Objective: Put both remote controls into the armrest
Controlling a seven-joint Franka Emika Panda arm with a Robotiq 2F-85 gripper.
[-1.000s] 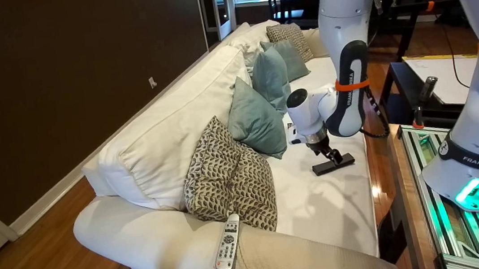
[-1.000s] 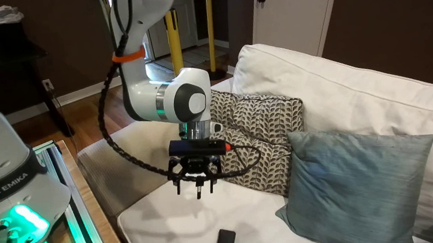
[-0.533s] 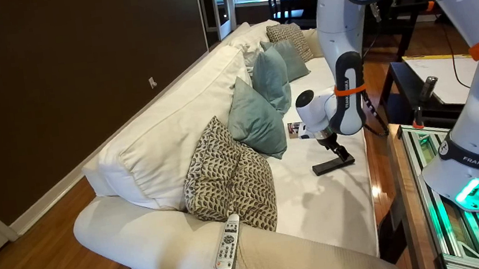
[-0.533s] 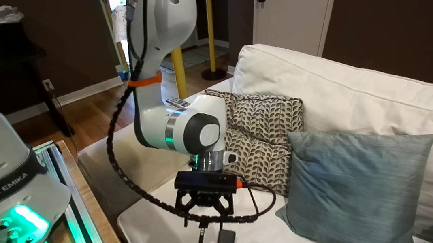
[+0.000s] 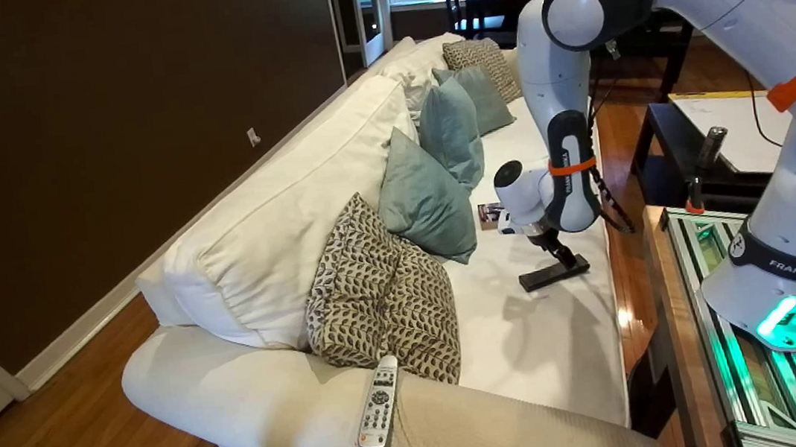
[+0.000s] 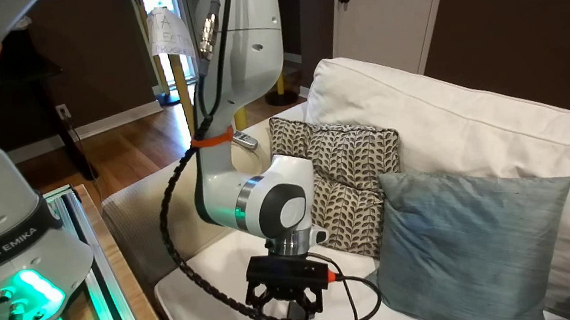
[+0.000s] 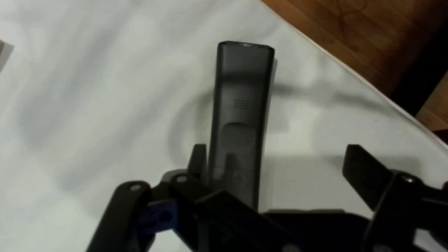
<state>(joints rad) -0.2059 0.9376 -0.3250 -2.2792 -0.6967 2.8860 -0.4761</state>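
Note:
The black remote [image 5: 541, 278] lies flat on the white seat cushion; it also shows in the wrist view [image 7: 241, 105]. My gripper [image 7: 280, 161] is open just above it. In the wrist view the remote passes between the two fingers, close beside the left finger, with a wide gap to the right one. The gripper hides the remote's near end there. The silver-grey remote [image 5: 380, 405] rests on top of the cream armrest [image 5: 237, 392], buttons up. In an exterior view, the arm partly hides the silver remote [image 6: 245, 140] on the armrest [image 6: 157, 212].
A patterned cushion [image 5: 384, 300] and teal cushions [image 5: 425, 198] lean on the sofa back. A small flat booklet [image 5: 491, 215] lies on the seat behind the gripper. The seat's front edge [image 7: 350, 71] runs close to the remote. The robot's bench [image 5: 663, 283] stands alongside.
My gripper has come down to the black remote, and shifted toward its end nearer the seat's front edge. Both remotes have stayed in place.

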